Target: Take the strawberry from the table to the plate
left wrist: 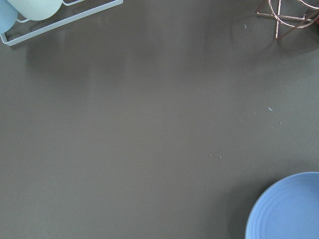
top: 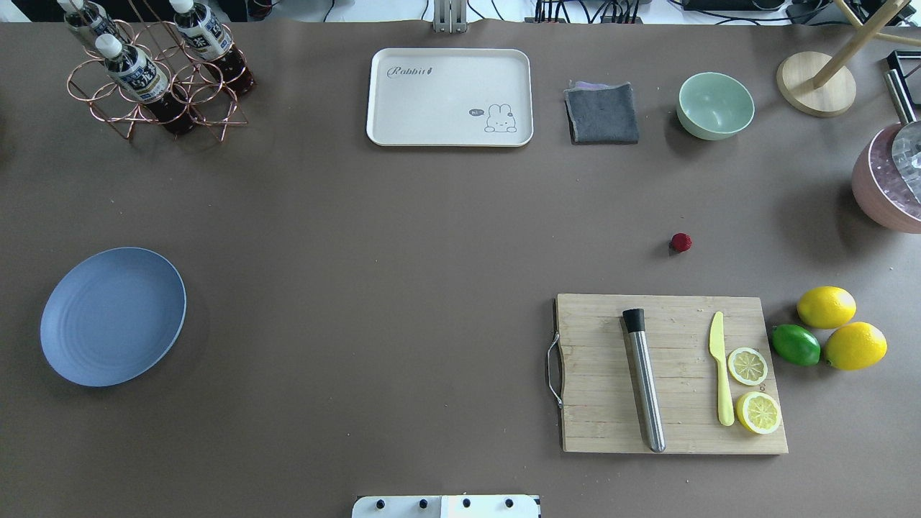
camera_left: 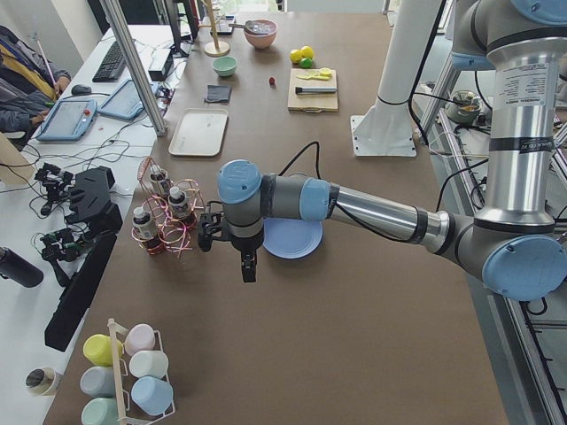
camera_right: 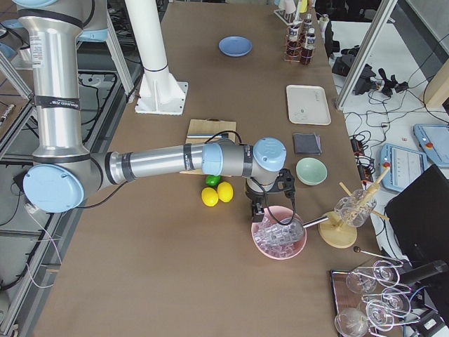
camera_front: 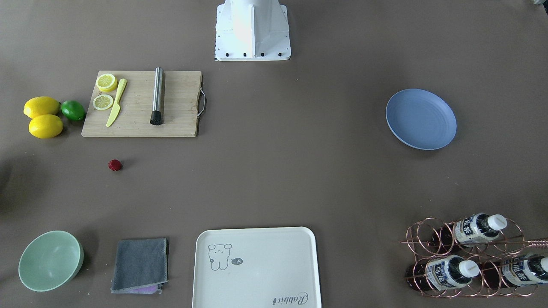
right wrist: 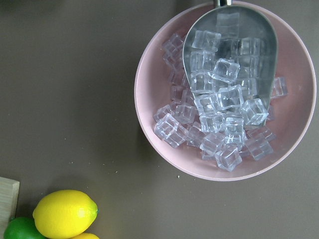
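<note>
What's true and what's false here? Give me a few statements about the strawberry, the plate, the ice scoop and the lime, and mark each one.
1. The strawberry lies on the bare table, off the cutting board. True.
2. The plate already holds the strawberry. False: the plate is empty.
3. The metal scoop rests in the pink bowl among ice cubes. True.
4. The lime sits on the cutting board. False: it lies on the table beside two lemons.
</note>
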`<action>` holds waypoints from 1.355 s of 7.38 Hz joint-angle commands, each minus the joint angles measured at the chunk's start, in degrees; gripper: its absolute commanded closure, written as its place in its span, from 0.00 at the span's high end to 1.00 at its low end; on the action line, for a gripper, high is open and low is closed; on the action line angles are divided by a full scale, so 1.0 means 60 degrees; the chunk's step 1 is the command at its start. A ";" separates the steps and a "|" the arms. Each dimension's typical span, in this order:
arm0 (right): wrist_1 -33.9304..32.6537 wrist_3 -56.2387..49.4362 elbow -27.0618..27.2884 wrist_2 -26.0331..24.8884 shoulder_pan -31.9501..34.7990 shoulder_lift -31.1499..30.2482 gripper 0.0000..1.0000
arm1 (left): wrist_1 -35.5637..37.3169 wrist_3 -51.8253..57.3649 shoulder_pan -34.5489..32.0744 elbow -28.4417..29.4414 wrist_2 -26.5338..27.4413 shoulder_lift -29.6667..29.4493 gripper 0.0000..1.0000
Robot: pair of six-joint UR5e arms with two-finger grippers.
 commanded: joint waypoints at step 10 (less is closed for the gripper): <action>0.0014 -0.0117 0.0043 -0.0080 -0.0079 -0.0029 1.00 | -0.1745 0.0532 0.0344 0.0623 0.0133 0.0231 0.97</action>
